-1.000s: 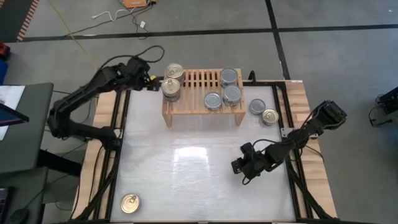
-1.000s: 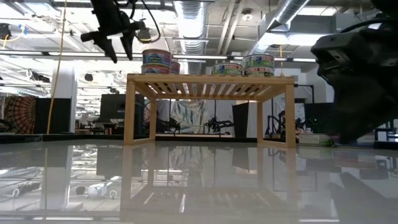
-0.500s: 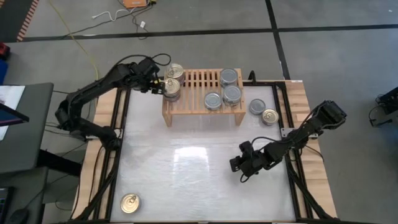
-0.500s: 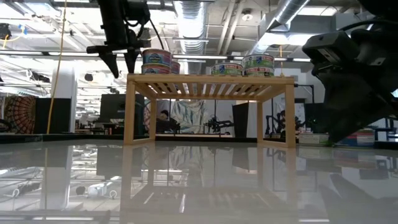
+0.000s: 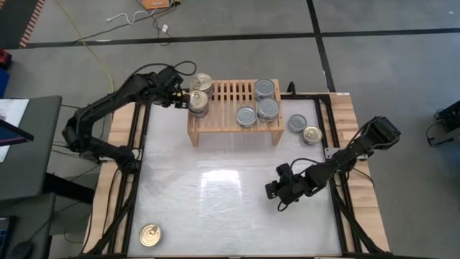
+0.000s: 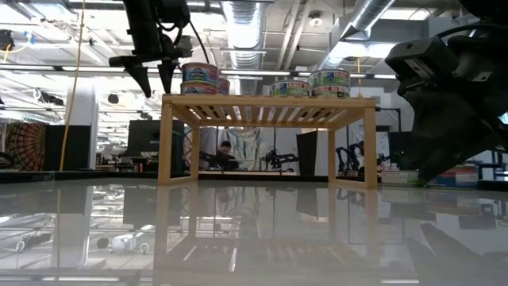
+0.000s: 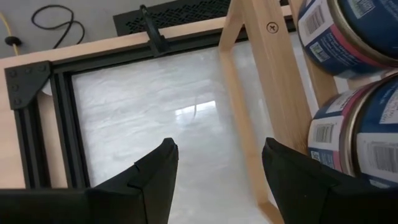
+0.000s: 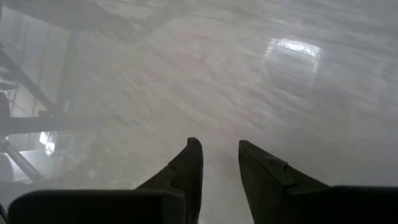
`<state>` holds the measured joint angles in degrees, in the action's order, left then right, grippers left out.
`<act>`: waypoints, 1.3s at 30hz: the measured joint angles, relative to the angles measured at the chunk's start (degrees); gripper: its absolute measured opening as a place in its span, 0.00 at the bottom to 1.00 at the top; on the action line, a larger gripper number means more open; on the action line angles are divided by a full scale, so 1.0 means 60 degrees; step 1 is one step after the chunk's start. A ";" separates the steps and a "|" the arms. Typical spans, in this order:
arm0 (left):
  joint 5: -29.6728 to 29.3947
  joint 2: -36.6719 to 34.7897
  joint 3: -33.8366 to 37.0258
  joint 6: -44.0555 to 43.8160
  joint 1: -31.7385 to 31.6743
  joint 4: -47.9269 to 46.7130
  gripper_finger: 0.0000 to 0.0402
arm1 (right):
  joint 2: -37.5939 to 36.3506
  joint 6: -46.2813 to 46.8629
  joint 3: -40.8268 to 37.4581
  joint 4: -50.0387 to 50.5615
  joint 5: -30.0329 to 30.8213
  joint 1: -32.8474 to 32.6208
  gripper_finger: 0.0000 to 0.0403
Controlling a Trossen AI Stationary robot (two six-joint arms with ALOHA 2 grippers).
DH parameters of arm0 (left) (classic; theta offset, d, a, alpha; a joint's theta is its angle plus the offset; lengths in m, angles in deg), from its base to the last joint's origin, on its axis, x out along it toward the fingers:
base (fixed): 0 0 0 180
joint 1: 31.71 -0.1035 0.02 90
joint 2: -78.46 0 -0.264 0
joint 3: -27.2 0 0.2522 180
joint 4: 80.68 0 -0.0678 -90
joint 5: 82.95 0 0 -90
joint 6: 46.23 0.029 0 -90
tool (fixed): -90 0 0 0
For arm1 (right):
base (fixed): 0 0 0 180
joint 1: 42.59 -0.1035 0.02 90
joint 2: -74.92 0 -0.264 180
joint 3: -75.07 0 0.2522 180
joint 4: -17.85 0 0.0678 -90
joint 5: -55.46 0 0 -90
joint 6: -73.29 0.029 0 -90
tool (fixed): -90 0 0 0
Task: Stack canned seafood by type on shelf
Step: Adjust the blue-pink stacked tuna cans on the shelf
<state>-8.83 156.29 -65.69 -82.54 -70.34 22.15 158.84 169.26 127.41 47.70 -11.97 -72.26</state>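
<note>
Fingers of my left gripper point(image 7: 214, 165) parted, empty, beside the low light-wood slatted shelf point(image 5: 233, 119); risk nudging its stacked gold-topped tins point(image 5: 198, 103).

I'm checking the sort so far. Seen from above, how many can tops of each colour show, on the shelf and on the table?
Gold-topped cans: 4 (2 on the shelf, 2 on the table)
Silver-topped cans: 4 (3 on the shelf, 1 on the table)
Total: 8 tops. Any cans hidden under stacked ones are not counted.
</note>
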 joint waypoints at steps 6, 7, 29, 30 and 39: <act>0.0000 0.0009 0.0000 0.0033 0.0000 -0.0013 0.55 | 0.0000 -0.0061 0.0000 0.0002 0.0000 0.0058 0.32; 0.0000 0.0009 0.0000 0.0033 0.0000 -0.0010 0.55 | 0.0000 -0.0064 0.0000 0.0005 0.0000 0.0095 0.32; -0.0007 0.0009 0.0000 0.0015 0.0004 -0.0009 0.55 | 0.0000 -0.0081 0.0000 0.0007 0.0000 0.0222 0.32; -0.0007 0.0009 0.0000 0.0015 0.0004 -0.0009 0.55 | 0.0000 -0.0081 0.0000 0.0007 0.0000 0.0222 0.32; -0.0009 0.0009 0.0000 0.0015 0.0004 -0.0009 0.55 | 0.0000 -0.0106 0.0000 0.0007 0.0000 0.0219 0.32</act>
<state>-8.89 156.35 -65.69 -82.45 -70.32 22.09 158.84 168.62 127.41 47.75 -11.97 -70.95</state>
